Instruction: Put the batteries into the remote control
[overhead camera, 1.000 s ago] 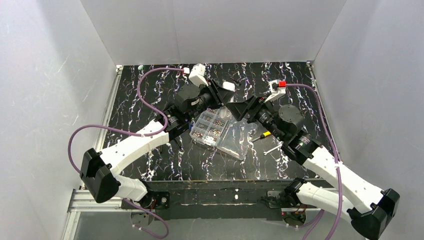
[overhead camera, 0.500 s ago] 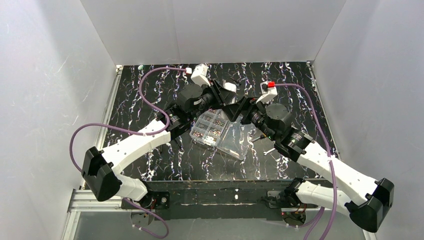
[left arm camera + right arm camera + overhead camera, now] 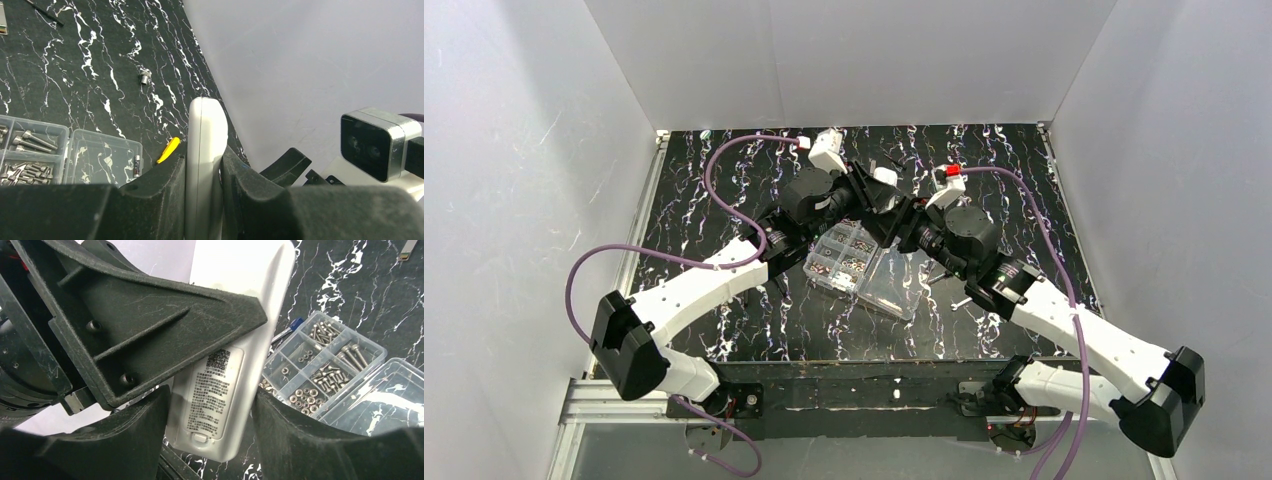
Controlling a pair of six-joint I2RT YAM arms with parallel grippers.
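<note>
White walls (image 3: 874, 60) are enclosing the black marbled table (image 3: 724, 200). Above its far middle the left gripper (image 3: 205, 162) is clamping the remote control (image 3: 206, 125). The right gripper (image 3: 210, 405) is straddling it, grip undeterminable. Its label (image 3: 215, 385) is showing in the right wrist view only.

Left of the left gripper (image 3: 204, 165) I see a clear box of screws (image 3: 35, 150); a yellow screwdriver handle (image 3: 167, 150) just beside that gripper; a small metal nut (image 3: 145, 77) ahead.

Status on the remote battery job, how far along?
Done: the remote control is off the table, clamped in the left gripper. In hand: the right gripper straddles its end by the battery cover; firm grip unclear. Left: the cover looks closed, so opening it, inserting batteries and closing remain.
</note>
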